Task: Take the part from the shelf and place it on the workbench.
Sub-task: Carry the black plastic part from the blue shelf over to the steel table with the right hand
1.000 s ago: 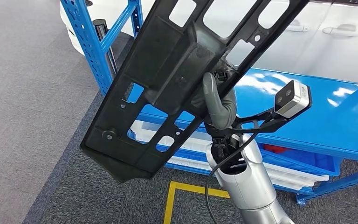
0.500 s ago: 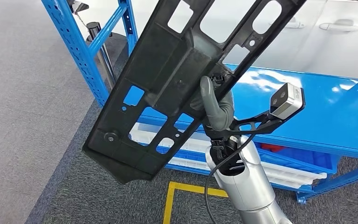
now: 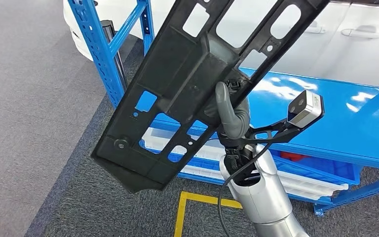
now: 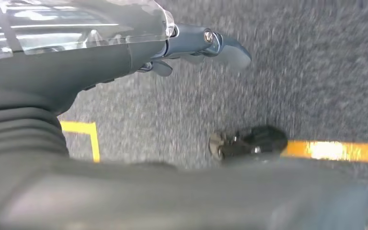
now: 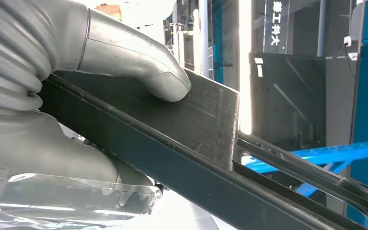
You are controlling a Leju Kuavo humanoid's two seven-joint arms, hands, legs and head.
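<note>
- We've got the part (image 3: 187,89), a long black plastic panel full of cutouts, up in the air in the head view, tilted so its low end hangs over the carpet floor (image 3: 29,123) and its top end runs off the frame.
- Our right robot hand (image 3: 229,116) is clamped on it around mid-length, grey thumb pressed flat on the panel face; the right wrist view shows that thumb (image 5: 139,62) sitting just short of the panel's edge.
- The blue shelf (image 3: 325,113) is right behind the part, and its upright post (image 3: 98,49) is close to the panel's left edge, so it's tight there.
- Lots of open carpet off to the left.
- Our left robot hand (image 4: 196,43) hangs over the floor near yellow tape (image 4: 335,149), fingers apart, nothing in it.
</note>
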